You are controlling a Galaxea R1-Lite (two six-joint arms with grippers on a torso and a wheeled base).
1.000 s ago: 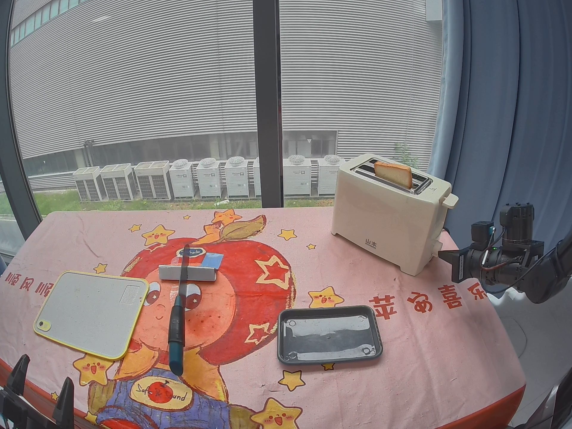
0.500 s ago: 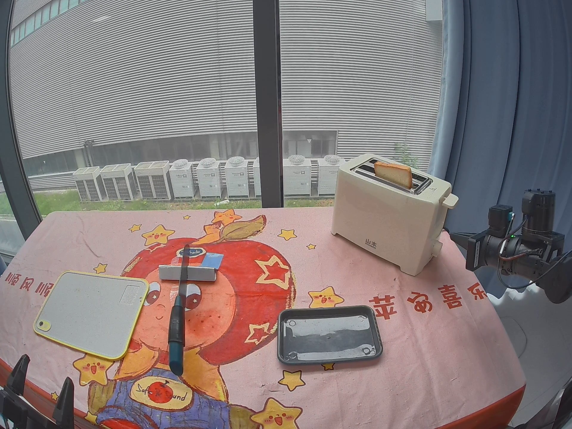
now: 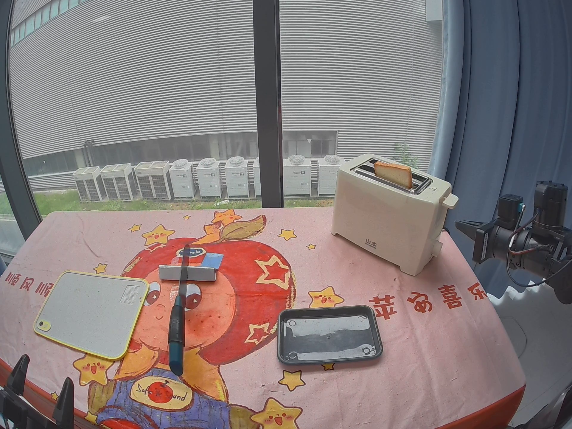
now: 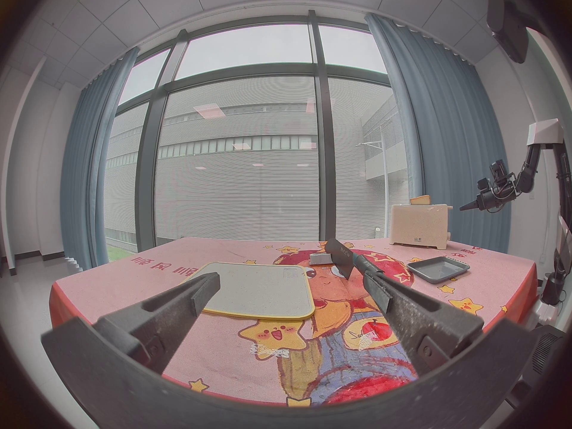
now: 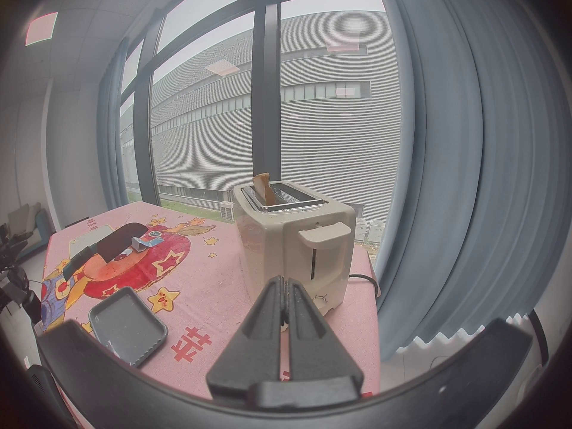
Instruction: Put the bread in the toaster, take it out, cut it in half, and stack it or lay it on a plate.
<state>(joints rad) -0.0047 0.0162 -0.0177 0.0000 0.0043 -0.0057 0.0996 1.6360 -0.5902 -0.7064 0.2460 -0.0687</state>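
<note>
Head view: boxy cream toaster (image 3: pixel 384 224) holds flat bread (image 3: pixel 393 174).

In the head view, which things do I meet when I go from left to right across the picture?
White cutting board with yellow-green rim → blue-handled knife → black rectangular tray → cream toaster → right hand.

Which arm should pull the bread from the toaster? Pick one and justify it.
Right. The right gripper hangs shut just beside the toaster holding the bread; the left gripper sits open across the table, near the cutting board.
</note>
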